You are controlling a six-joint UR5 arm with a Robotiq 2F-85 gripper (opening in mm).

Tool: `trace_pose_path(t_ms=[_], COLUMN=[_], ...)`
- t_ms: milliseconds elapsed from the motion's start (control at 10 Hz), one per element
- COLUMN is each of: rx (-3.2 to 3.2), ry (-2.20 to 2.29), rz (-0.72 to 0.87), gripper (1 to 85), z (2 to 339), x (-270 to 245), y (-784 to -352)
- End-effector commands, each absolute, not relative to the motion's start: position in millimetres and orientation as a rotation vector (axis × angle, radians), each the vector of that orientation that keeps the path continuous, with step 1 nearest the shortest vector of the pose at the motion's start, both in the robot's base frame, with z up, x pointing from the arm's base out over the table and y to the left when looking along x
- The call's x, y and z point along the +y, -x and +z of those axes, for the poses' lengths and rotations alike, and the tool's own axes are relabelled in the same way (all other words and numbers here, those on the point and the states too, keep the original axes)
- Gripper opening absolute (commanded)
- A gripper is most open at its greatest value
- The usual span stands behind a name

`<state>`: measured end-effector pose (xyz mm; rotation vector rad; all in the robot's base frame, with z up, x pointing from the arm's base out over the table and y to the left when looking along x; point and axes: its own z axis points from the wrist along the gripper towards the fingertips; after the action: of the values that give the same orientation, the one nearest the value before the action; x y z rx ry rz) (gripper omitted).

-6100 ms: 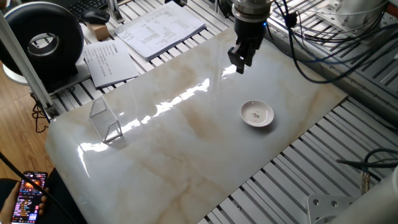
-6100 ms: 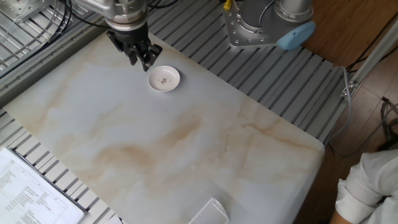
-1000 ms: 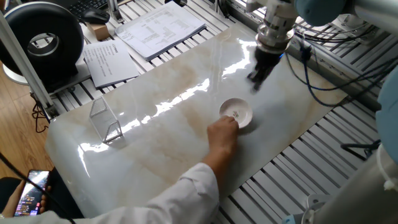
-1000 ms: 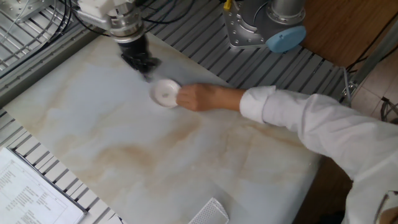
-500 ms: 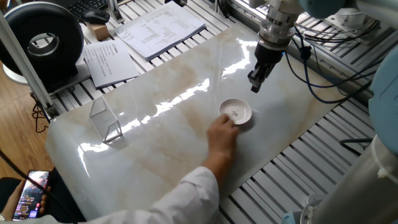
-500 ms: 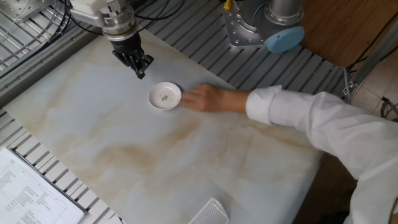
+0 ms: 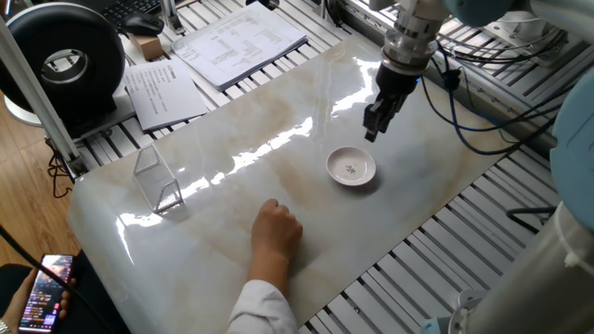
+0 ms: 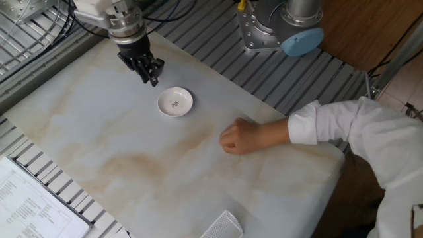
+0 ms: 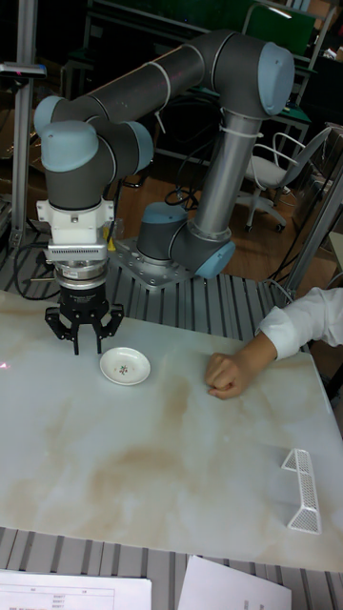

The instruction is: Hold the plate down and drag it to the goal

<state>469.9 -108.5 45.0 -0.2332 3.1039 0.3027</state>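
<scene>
The gripper [image 9: 84, 341] is held just above the table [image 9: 143, 457], immediately left of the plate [image 9: 125, 366] in the tall fixed view, apart from it. Its fingers are spread and nothing is grasped, probably so the plate can be pressed down rather than pinched. The plate lies flat and upright, free to slide under pressure. Well to the right of the plate, a person's hand [image 9: 227, 374] rests on the marble, loosely clenched and empty. The wire stand [image 9: 303, 491] sits farther right, away from the plate.

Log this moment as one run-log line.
claw: raised beside plate, no contact | plate: flat on table, untouched | person's hand: fist on table, apart from plate
</scene>
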Motion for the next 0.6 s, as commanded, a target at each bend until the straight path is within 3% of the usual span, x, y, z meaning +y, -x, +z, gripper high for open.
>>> trace_pose_path(t_ms=[0,500], rx=[3.086,3.093], ry=[0.2,0.122], rz=[0.315,0.326], gripper=[56.3,46.7], z=[38,22], x=[-94,-85], y=[-478,-472])
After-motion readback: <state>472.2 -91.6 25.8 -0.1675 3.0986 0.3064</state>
